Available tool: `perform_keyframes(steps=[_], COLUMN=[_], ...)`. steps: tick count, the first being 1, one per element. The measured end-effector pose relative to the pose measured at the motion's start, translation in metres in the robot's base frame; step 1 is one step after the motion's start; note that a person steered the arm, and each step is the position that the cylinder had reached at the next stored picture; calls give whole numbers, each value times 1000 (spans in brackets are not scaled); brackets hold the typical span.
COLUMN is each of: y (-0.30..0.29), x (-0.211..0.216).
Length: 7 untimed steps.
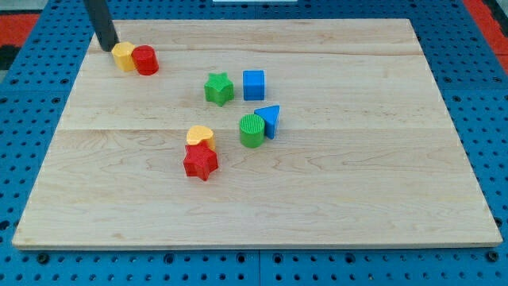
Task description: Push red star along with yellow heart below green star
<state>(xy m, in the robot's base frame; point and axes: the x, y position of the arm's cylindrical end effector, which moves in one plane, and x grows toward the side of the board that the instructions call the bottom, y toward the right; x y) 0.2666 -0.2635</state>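
The red star (200,162) lies near the board's middle, low and left of centre. The yellow heart (200,136) touches its top side. The green star (219,88) sits above and slightly right of them, apart from both. My tip (108,47) is at the view's top left, far from these blocks, right beside a yellow hexagon-like block (123,56).
A red cylinder (146,60) touches the yellow block at the top left. A blue cube (253,84) sits right of the green star. A green cylinder (252,130) and a blue triangle (270,120) sit together right of the heart. The wooden board (381,175) ends in edges all round.
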Motion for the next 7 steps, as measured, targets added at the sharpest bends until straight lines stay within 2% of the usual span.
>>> perform_keyframes(steps=[1,2,5,6,7], y=[-26,2,98,182,223], x=[53,129,289,311,277])
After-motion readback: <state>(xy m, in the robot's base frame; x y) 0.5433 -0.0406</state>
